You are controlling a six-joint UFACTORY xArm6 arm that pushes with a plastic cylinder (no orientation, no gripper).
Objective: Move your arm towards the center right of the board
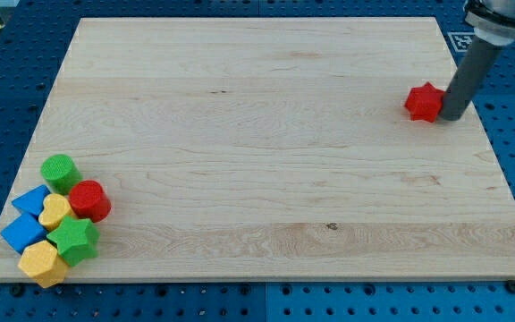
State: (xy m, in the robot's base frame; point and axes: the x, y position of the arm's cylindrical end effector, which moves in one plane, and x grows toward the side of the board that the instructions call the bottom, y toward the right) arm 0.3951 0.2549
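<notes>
My tip (451,117) rests on the wooden board (266,152) at the view's right, a little above mid-height. It stands just right of a red star-shaped block (425,102), touching or nearly touching it. The dark rod rises from the tip toward the view's top right corner. All other blocks lie far away at the view's bottom left.
A cluster sits at the board's bottom left corner: a green cylinder (59,169), a red cylinder (88,199), a blue block (32,200), a yellow heart-like block (55,212), another blue block (23,233), a green star-like block (75,240), a yellow hexagonal block (41,262).
</notes>
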